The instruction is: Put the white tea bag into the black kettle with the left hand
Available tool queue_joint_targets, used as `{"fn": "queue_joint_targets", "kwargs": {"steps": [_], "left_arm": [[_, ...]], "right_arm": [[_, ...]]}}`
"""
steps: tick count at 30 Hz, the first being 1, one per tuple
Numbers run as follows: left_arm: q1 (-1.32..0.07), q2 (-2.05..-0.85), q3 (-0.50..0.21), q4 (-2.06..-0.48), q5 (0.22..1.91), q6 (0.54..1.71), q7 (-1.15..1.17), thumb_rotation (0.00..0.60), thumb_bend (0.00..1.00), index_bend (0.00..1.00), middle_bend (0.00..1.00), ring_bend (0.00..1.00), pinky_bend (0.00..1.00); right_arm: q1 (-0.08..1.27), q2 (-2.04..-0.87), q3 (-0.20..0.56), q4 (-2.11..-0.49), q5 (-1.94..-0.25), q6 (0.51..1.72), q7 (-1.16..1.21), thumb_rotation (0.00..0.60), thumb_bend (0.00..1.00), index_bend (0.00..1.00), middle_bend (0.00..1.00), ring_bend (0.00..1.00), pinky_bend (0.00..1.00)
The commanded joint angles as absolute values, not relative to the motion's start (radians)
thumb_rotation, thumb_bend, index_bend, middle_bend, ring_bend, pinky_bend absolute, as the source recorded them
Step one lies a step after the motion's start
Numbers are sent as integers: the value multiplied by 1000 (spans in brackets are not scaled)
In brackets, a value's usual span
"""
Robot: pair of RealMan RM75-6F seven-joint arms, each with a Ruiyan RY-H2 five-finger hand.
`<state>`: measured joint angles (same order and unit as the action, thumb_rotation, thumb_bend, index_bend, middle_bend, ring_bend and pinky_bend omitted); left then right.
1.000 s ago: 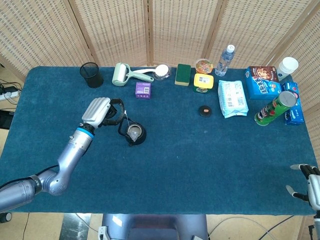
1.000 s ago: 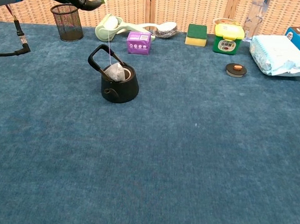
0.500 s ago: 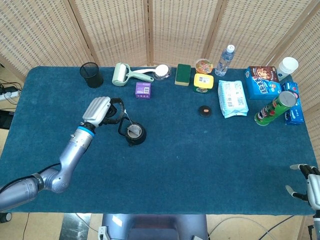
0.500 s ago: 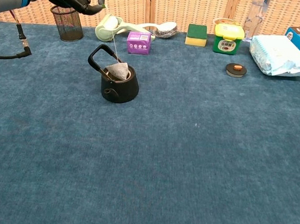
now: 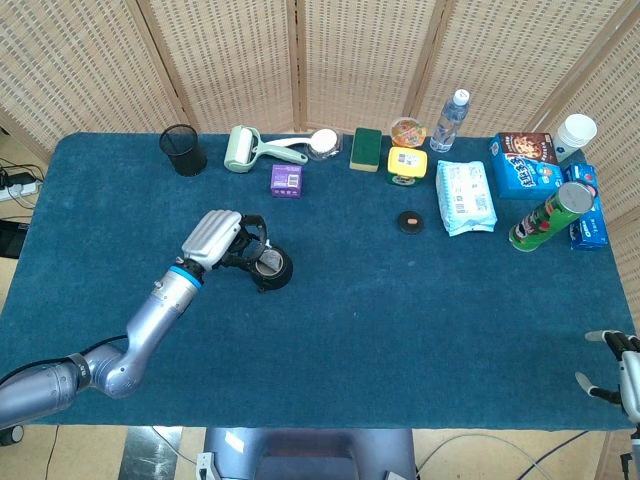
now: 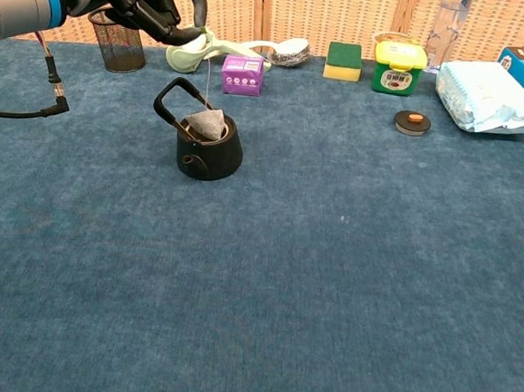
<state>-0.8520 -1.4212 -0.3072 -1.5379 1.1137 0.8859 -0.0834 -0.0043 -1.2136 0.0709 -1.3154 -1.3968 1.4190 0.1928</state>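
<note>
The black kettle [image 5: 270, 270] [image 6: 209, 151] stands on the blue table left of centre, its handle tipped toward the back left. The white tea bag [image 6: 206, 123] [image 5: 267, 262] lies in the kettle's mouth, its top corner showing above the rim. A thin string rises from it toward my left hand [image 5: 222, 238] [image 6: 159, 2]. This hand hovers above and just left of the kettle with its fingers curled, apparently still pinching the string. My right hand [image 5: 612, 372] hovers at the table's near right corner, fingers apart, holding nothing.
A black mesh cup [image 5: 183, 150] [image 6: 116, 39], a green lint roller [image 5: 245, 148] and a purple box [image 5: 286, 180] [image 6: 242, 75] stand behind the kettle. A small round lid [image 5: 409, 221] [image 6: 413, 123] and a tissue pack [image 5: 465, 197] lie to the right, with more items along the back edge.
My left hand moved right and nearer, coming over the kettle's handle. The tea bag sank from hanging at the rim to resting in the kettle's mouth. The right hand stayed still.
</note>
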Motion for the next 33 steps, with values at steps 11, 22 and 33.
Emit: {"fn": "queue_joint_targets", "kwargs": {"steps": [11,22,33], "left_arm": [[-926,-1393,-236,-1578,1068,719,30,600,470,518,1000,1000,1000],[-966,-1323,-203,-1627,1018,655,92,600,529,279,1000,1000,1000],[-1030,-1261,-148,-1683,852,669,256,600,900,264,1000,1000,1000]], "right_arm": [[-17,-1223,67,-1279,-1392,1417,231,600,243,342,341,290,273],[-18,-1223,67,-1279,-1396,1415,235,600,242,342,341,290,273],[-20,-1222,60,-1276,-1399,1405,247,600,243,342,343,290,275]]}}
